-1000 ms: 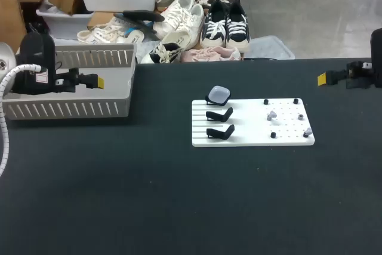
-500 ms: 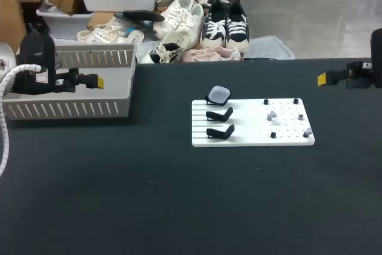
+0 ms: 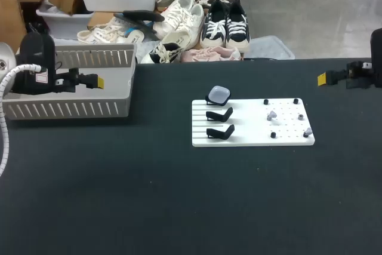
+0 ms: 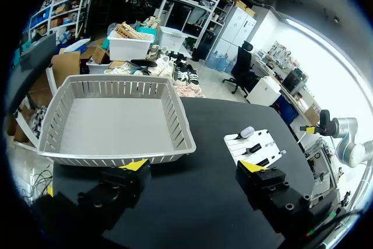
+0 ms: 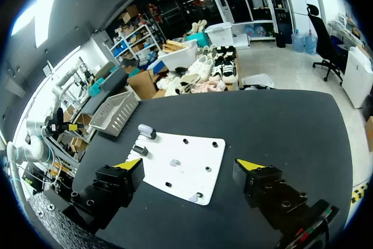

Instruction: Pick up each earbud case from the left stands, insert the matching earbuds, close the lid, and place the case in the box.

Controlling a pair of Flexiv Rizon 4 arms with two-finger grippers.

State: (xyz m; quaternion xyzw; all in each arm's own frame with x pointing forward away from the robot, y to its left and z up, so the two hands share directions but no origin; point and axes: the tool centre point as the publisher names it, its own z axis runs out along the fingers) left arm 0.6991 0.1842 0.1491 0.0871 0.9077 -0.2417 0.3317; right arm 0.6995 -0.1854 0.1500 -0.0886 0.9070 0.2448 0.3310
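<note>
A: Where's the earbud case (image 3: 218, 94)?
B: On the farthest of 3 black stands (image 3: 219, 114), on the white board (image 3: 250, 139).
A: Grippers?
B: Both spread wide, empty: left gripper (image 4: 192, 167) at the grey box (image 3: 65, 109), right gripper (image 5: 188, 164) well apart.

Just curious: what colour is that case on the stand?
The earbud case is pale bluish-grey, clearest in the head view.

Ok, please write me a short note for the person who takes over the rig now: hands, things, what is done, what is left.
Left hand: open, empty, by the box.
Right hand: open, empty, at the table's right side, apart from the board.
One earbud case sits on the rear stand; the two nearer stands are bare. Two earbuds lie on the board's right half.
Done: nothing shows in the box.
Left: pick the case, insert earbuds, close, box it.
</note>
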